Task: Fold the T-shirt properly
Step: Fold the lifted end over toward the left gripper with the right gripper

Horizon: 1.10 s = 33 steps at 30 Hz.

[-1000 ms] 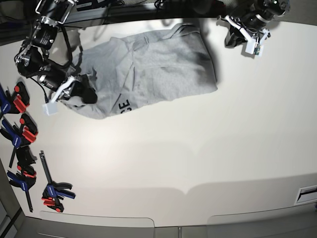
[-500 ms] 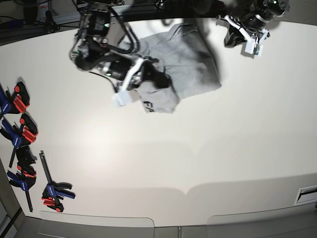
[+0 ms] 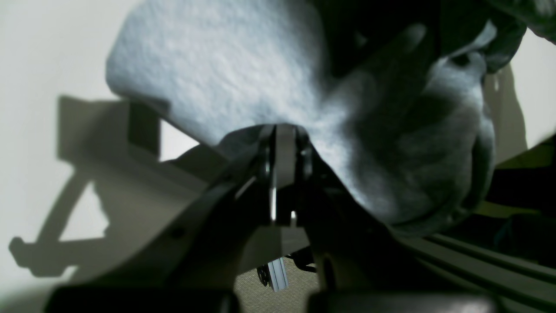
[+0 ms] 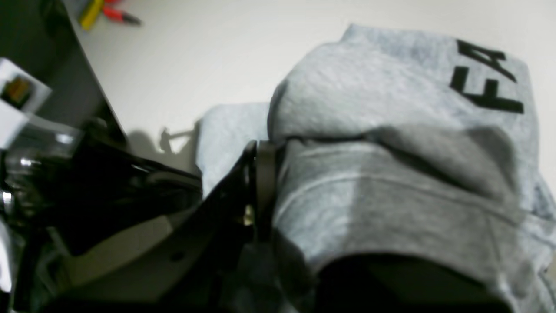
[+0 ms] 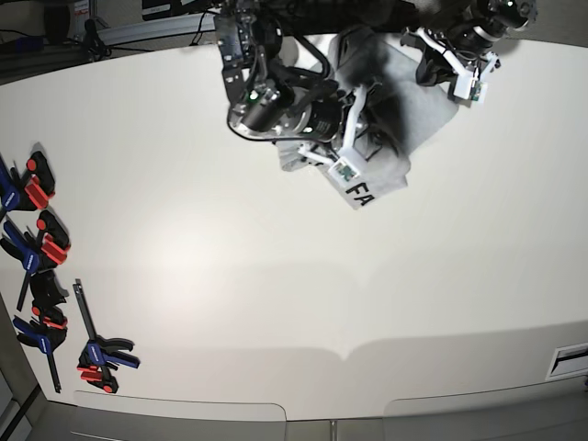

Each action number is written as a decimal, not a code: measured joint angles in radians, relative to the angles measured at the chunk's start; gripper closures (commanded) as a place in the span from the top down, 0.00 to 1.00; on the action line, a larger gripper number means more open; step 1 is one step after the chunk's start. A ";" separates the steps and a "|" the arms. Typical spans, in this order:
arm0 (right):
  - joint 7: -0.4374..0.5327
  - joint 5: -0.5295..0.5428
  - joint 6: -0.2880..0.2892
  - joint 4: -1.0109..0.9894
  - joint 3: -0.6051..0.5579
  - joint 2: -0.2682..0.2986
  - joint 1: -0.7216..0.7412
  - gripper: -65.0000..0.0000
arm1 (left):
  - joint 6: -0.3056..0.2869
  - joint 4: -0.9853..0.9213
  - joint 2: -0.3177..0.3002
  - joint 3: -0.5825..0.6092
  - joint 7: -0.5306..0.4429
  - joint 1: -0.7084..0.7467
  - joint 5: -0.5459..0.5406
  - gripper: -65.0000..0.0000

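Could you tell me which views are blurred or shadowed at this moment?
Left wrist: T-shirt soft-focus, its right side in deep shadow, hard gripper shadows on the table. Right wrist: blurred throughout, lettering still readable. Base: sharp, evenly lit.

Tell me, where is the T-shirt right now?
In the base view the T-shirt is bunched at the table's far edge, right of centre, pinched by the right tool, with the left tool at its far right corner.
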 measured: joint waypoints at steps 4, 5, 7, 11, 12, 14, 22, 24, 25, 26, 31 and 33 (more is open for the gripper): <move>0.013 -0.124 -0.052 0.000 -0.104 0.003 0.000 0.00 | 0.000 0.000 0.000 0.000 0.000 0.000 0.000 0.00; 0.013 -0.139 -0.056 0.000 -0.125 0.003 0.000 0.00 | 0.000 0.000 0.000 0.000 0.000 0.000 0.000 0.00; 0.014 -0.137 -0.059 0.000 -0.165 0.003 0.000 0.00 | 0.000 0.000 0.000 0.000 0.000 0.000 0.000 0.00; 0.016 -0.135 -0.058 0.000 -0.229 0.003 0.000 0.00 | 0.000 0.000 0.000 0.000 0.000 0.000 0.000 0.00; 0.016 -0.135 -0.059 0.000 -0.239 0.003 0.000 0.00 | 0.000 0.000 0.000 0.000 0.000 0.000 0.000 0.00; 0.016 -0.134 -0.059 0.000 -0.254 0.003 0.000 0.00 | 0.000 0.000 0.000 0.000 0.000 0.000 0.000 0.00; 0.016 -0.112 -0.058 0.000 -0.253 0.003 0.000 0.23 | 0.000 0.000 0.000 0.000 0.000 0.000 0.000 0.00; 0.016 -0.055 -0.058 0.000 -0.254 0.005 0.000 0.26 | 0.000 0.000 0.000 0.000 0.000 0.000 0.000 0.00; 0.016 -0.026 -0.054 0.000 -0.254 0.005 0.000 0.26 | 0.000 0.000 0.000 0.000 0.000 0.000 0.000 0.00; 0.014 0.003 -0.046 0.000 -0.254 0.005 0.000 0.26 | 0.000 0.000 0.000 0.000 0.000 0.000 0.000 0.00; 0.015 0.061 -0.032 0.000 -0.254 0.005 0.000 0.26 | 0.000 0.000 0.000 0.000 0.000 0.000 0.000 0.00; 0.012 0.078 -0.012 0.000 -0.254 0.005 0.000 0.26 | 0.000 0.000 0.000 0.000 0.000 0.000 0.000 0.00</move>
